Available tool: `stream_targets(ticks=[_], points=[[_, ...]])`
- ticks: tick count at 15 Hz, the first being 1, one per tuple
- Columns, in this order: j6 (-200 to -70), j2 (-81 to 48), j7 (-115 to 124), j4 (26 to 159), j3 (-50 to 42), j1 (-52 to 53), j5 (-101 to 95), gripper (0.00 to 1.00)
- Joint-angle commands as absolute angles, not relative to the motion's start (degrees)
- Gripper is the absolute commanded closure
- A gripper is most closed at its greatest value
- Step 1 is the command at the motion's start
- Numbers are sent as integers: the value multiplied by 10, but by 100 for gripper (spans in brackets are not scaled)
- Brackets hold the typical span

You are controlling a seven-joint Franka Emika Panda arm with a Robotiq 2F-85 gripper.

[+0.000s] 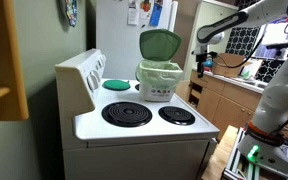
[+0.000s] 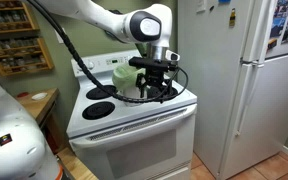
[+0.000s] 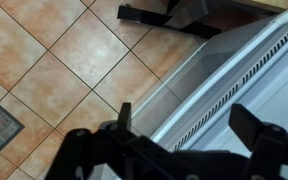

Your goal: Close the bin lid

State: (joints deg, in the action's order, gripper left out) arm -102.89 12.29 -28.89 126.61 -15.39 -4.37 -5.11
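The white bin [image 1: 157, 84] stands at the back of the white stove top [image 1: 144, 128], its pale green liner showing at the rim. Its rounded green lid [image 1: 160, 43] stands up open above it. My gripper [image 1: 199, 66] hangs in the air beside the stove, apart from the bin and about level with it. In an exterior view the gripper [image 2: 152, 90] covers part of the bin [image 2: 122, 73]. The wrist view shows my gripper [image 3: 189, 125] open and empty over the stove's edge and the tiled floor. The bin is out of the wrist view.
A flat round green disc [image 1: 116, 85] lies on a back burner. Two black coil burners [image 1: 127, 113] are at the front. A white fridge [image 2: 244, 80] stands beside the stove, and wooden cabinets with a cluttered counter [image 1: 229, 85] stand on the gripper's side.
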Motion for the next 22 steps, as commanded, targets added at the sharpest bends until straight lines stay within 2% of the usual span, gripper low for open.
stream_targets(ticks=[1, 12, 13, 16, 22], points=[[-1028, 122, -291, 1265, -143, -55, -49, 0], [-1160, 230, -319, 1219, -128, -38, -15, 0], [-1142, 202, -304, 1208, -125, -40, -27, 0], [-1146, 225, -306, 1205, -126, -38, -27, 0], [-1044, 261, -306, 1179, -128, -36, -2, 0]])
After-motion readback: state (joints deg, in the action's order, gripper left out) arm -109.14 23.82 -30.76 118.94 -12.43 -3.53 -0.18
